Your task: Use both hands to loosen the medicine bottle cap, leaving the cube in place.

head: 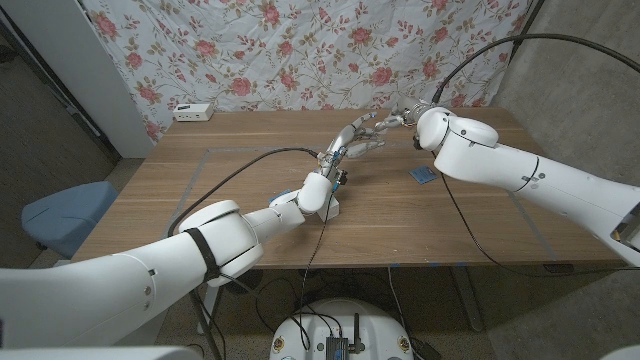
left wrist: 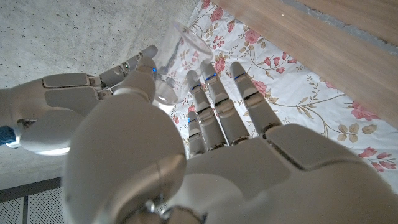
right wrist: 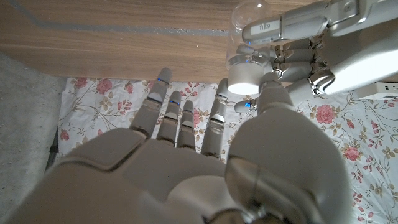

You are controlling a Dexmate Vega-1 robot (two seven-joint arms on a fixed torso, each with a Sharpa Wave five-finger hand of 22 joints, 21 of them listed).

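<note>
Fingers (right wrist: 292, 53) of the left hand (head: 352, 138) wrap the clear body of the medicine bottle (right wrist: 249, 18), held in the air above the far middle of the tabletop (head: 240, 190), while the right hand (head: 400, 117) reaches in beside it, its thumb and a fingertip against the white cap (right wrist: 244, 74) and its other fingers (right wrist: 180, 121) extended and spread. Whether that contact is a firm pinch cannot be told from the right wrist view. The bottle looks like light, stiff, see-through plastic, smooth enough to slip, so the body wants a steady wrap low down, leaving the cap's rim free for the other hand's twist. Seen from the left wrist view, the left hand's thumb and a finger bracket the bottle with the remaining fingers fanned out past it. Both arms stretch well forward from the near edge of the tabletop, meeting above its far half, wrists angled in toward each other. A small blue cube (head: 423, 176) lies on the tabletop near the bottle, towards the right arm's side, under that forearm and untouched.
</note>
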